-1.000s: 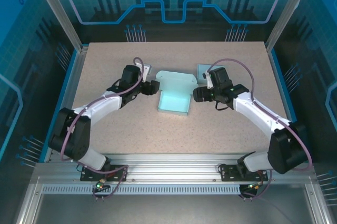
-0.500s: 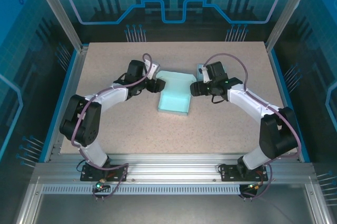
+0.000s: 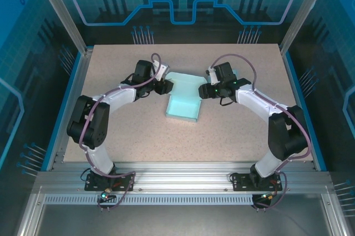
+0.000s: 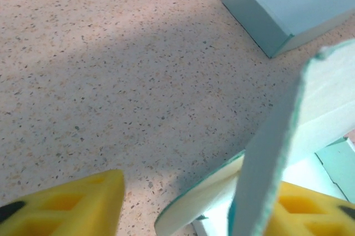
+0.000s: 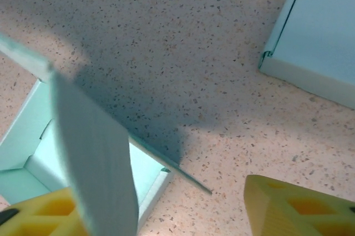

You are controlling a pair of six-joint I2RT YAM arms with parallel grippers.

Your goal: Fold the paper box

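**A:** Where is the paper box (image 3: 182, 104) sitting?

**B:** In the middle of the speckled surface (image 3: 122, 130), between the two arms. Its open tray points toward the near edge and its lid panel (image 3: 186, 82) is at the far end. That panel is raised off the surface (the wrist cameras show it on edge, not lying flat).

**A:** And the left fingers (image 4: 66, 209)?

**B:** They're at the left end of the lid, and they're apart. One yellow finger sits low with bare surface beside it. The other is partly behind a pale teal flap (image 4: 277, 152) that stands upright in the gap, close against that finger. The first finger is well clear of the flap, so the paper sits between them without being pinched.

**A:** What about the right fingers (image 5: 299, 208)?

**B:** Much the same on the other side. They're at the right end of the lid and spread wide. A flap (image 5: 94, 152) rises just in front of one finger, and the other hangs over the surface, well apart from the paper. The corner of the tray shows below that flap.

**A:** Is anything else on the surface?

**B:** A second teal box (image 5: 321, 30) lies beyond the lid, near the right arm's wrist. The left wrist camera catches it too (image 4: 288, 3), apart from the box being worked on.
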